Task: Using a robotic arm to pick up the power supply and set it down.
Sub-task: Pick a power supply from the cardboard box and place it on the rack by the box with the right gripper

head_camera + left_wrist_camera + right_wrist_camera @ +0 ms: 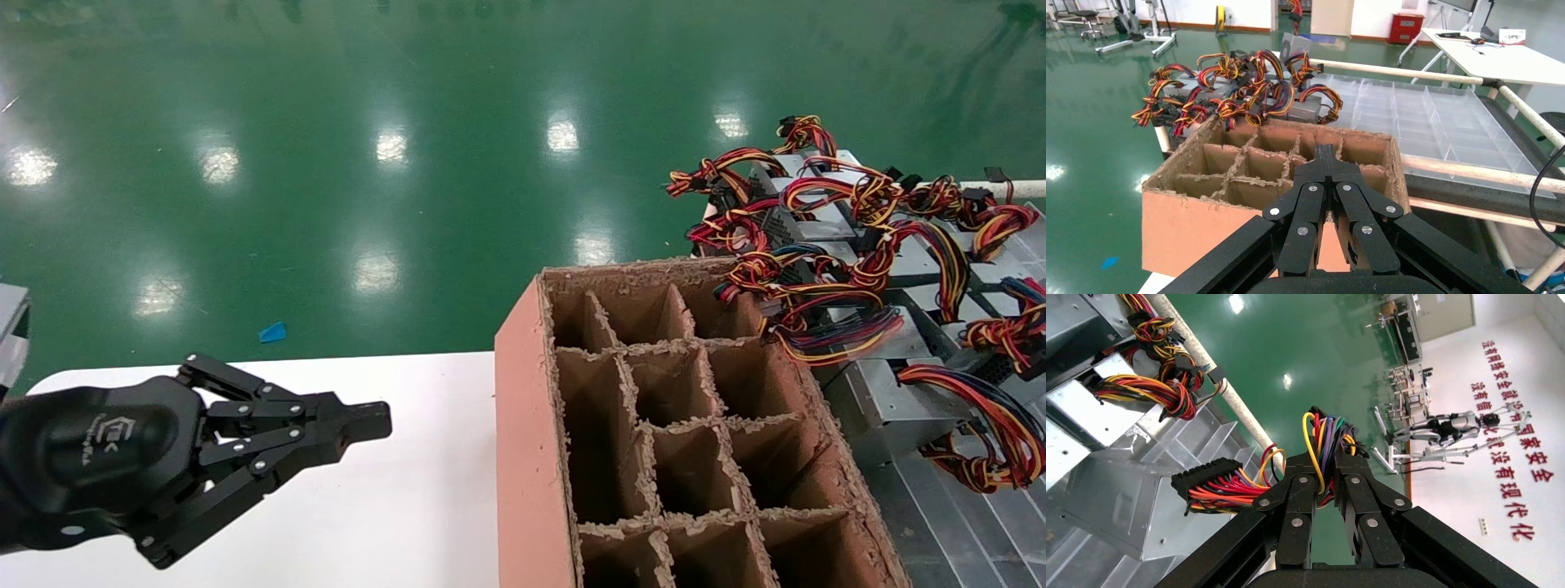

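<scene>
Green floor fills most of my head view; a brown divided carton with torn cell walls [686, 425] stands at the edge of a white table [392, 490]. Beyond it, to the right, grey metal power supplies with red, yellow and black wire bundles [866, 269] lie heaped. My black glossy left gripper [368, 420] hovers over the table left of the carton, fingers pressed together, holding nothing. From the left wrist I see those closed fingers [1326, 160] pointing at the carton [1199, 226], the power supplies [1242, 98] behind it. From the right wrist, my right gripper [1326, 462] is clamped on a multicoloured cable bundle [1324, 441], its black connector [1202, 478] just beside the fingers, above grey metal casings [1101, 416].
</scene>
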`<control>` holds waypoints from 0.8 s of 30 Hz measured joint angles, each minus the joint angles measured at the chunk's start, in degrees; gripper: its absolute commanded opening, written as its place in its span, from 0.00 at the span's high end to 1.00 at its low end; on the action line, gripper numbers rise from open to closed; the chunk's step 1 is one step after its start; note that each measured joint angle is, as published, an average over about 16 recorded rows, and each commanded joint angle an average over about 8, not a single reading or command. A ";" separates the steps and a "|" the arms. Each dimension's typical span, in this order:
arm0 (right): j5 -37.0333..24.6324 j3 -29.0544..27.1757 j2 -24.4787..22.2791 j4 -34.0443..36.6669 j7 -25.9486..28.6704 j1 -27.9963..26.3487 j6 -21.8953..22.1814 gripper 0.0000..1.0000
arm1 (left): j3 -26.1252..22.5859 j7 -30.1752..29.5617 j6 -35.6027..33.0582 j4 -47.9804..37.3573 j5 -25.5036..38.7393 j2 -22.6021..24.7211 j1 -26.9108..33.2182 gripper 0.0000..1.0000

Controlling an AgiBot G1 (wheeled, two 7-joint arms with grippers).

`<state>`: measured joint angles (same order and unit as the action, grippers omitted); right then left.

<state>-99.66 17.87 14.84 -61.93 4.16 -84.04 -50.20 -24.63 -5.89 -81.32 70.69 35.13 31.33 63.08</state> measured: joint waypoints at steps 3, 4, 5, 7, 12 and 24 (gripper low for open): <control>-0.94 0.59 2.28 2.90 -3.21 -2.75 -1.15 1.00 | 0.00 0.00 0.00 0.00 0.00 0.00 0.00 1.00; -1.23 0.81 3.08 3.95 -4.32 -3.67 -1.54 1.00 | 0.00 0.00 0.00 0.00 0.00 0.00 0.00 1.00; -1.47 1.04 3.87 5.02 -5.42 -4.57 -1.91 1.00 | 0.00 0.00 0.00 0.00 0.00 0.00 0.00 1.00; -1.85 1.48 5.51 7.26 -7.68 -6.35 -2.65 1.00 | 0.00 0.00 0.00 0.00 0.00 0.00 0.00 1.00; -1.99 2.44 9.69 13.30 -13.45 -10.48 -4.45 1.00 | 0.00 0.00 0.00 0.00 0.00 0.00 0.00 1.00; 1.06 3.47 18.06 26.97 -25.73 -18.74 -10.79 1.00 | 0.00 0.00 0.00 0.00 0.00 0.00 0.00 1.00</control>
<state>-98.60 21.34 32.90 -34.96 -21.57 -102.78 -60.99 -24.63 -5.89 -81.32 70.69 35.13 31.33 63.08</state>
